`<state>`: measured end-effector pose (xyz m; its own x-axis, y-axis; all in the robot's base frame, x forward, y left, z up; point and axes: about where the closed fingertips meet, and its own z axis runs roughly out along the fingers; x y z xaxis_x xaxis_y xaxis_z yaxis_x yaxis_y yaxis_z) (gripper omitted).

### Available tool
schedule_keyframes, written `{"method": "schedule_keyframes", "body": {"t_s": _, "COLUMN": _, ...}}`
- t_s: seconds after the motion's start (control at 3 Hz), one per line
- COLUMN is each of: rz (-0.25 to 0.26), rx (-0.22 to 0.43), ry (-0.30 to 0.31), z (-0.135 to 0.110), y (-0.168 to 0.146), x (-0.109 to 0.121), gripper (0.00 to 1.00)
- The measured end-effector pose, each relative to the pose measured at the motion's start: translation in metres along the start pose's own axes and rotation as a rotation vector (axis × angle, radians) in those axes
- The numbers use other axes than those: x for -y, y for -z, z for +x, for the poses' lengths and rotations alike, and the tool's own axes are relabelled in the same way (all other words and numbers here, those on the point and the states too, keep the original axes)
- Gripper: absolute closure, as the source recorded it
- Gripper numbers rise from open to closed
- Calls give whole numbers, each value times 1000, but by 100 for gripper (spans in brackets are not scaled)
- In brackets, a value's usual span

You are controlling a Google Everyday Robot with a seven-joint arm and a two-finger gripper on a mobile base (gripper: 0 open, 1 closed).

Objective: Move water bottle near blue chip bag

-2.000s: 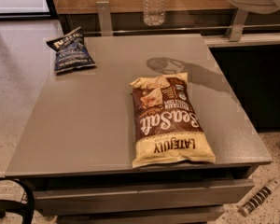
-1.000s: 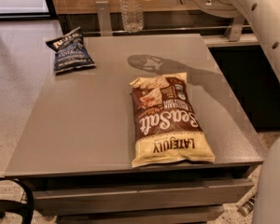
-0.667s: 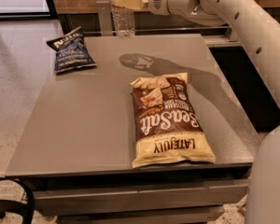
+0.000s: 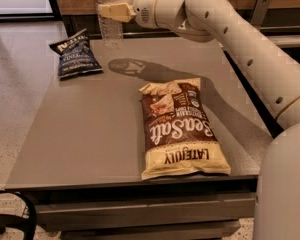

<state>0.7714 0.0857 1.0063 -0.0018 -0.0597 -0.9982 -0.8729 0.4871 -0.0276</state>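
- Cream two-finger gripper (image 4: 109, 10) is clamped on the small clear plastic water bottle (image 4: 110, 31), which is upright and held off the grey table (image 4: 85, 139) at its far edge.
- Since 0.7 s ago, arm and bottle have shifted left. The bottle is now near the small navy-blue chip bag (image 4: 74, 55), not touching it.
- The bottle's shadow has moved left too.
- The large brown-and-cream "Sea Salt" bag (image 4: 179, 129) is unchanged.

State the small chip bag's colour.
Chip bag: dark navy, white lettering, camera view. Gripper, top left, holds the water bottle.
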Motion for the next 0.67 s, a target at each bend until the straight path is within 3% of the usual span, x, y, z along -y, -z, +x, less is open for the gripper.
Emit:
{"method": "schedule_keyframes", "body": {"t_s": 0.33, "rz": -34, "rx": 1, "ry": -12, "z": 13, "y": -24, "x": -17, "gripper": 100}}
{"method": "schedule_keyframes", "body": {"t_s": 0.67, "rz": -35, "rx": -4, "ry": -20, "z": 28, "y": -35, "x": -22, "gripper": 100}}
